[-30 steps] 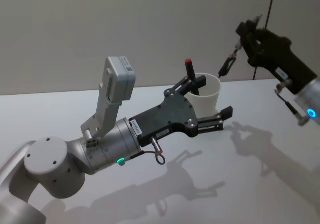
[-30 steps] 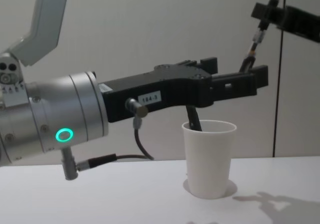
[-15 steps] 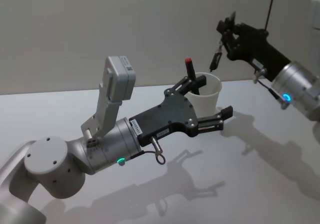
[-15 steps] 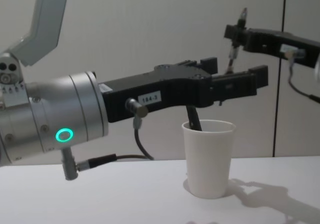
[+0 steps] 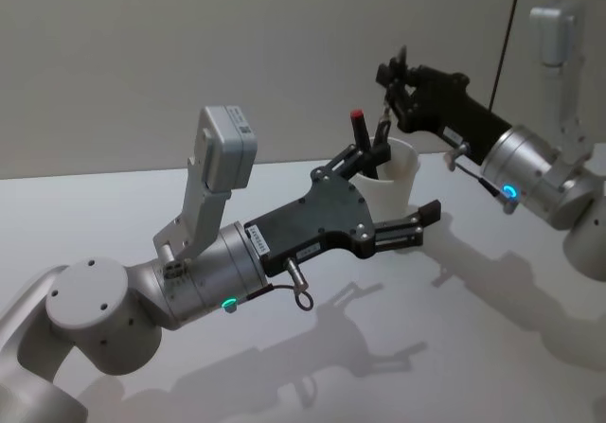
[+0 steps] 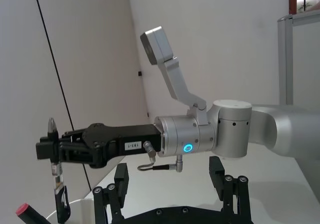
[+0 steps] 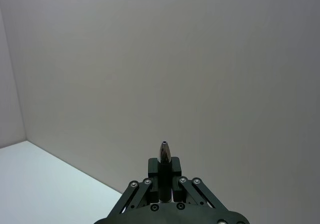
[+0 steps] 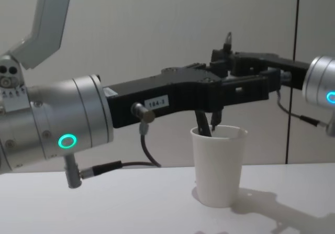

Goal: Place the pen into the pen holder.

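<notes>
The pen holder (image 5: 396, 185) (image 8: 218, 163) is a white paper cup on the white table, with a red-capped black pen (image 5: 360, 130) (image 6: 25, 210) leaning inside. My right gripper (image 5: 391, 90) (image 8: 226, 56) (image 6: 50, 150) hovers directly above the cup, shut on a dark pen (image 5: 382, 137) (image 8: 214, 120) (image 6: 59, 176) that hangs upright. The pen's lower end sits at the cup's mouth. Its top end (image 7: 163, 153) pokes out between the fingers. My left gripper (image 5: 398, 191) (image 8: 251, 77) (image 6: 167, 166) is open and empty, held level beside and above the cup.
The white table (image 5: 492, 347) (image 8: 131, 208) stretches around the cup, with a plain wall behind. A thin dark vertical line (image 5: 507, 35) runs down the wall at the right. The left arm's body (image 5: 189, 272) fills the near left.
My right gripper has carried the pen leftward and down from high at the right to over the cup. The left arm has not moved.
</notes>
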Robot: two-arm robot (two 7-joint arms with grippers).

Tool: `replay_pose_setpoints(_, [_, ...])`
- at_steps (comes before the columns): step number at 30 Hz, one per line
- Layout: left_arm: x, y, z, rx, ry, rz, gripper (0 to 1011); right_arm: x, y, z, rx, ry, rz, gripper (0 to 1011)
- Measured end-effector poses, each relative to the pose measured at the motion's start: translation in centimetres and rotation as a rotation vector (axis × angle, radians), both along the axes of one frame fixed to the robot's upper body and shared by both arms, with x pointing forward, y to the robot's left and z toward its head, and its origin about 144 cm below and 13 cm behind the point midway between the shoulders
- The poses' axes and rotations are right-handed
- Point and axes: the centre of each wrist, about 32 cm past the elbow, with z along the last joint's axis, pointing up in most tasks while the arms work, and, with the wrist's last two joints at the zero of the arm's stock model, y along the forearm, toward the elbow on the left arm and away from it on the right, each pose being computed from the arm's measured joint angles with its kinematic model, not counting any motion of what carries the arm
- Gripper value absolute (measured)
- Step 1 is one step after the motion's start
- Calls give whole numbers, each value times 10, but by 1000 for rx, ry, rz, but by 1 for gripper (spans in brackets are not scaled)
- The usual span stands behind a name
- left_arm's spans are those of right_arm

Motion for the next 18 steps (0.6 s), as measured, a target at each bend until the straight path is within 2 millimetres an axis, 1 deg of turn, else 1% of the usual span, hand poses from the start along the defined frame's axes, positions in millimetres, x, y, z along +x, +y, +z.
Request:
replay_pose_setpoints(12, [0,0,0,0,0,0,1001,0,7,-9,-41,36,0,132])
replay_pose_setpoints(14, [0,0,0,0,0,0,1001,0,8,-10,-46,40,-2,167])
replay_pose_setpoints(18, [0,0,0,0,0,0,1001,-1,9,-11,-52,45,-3,273])
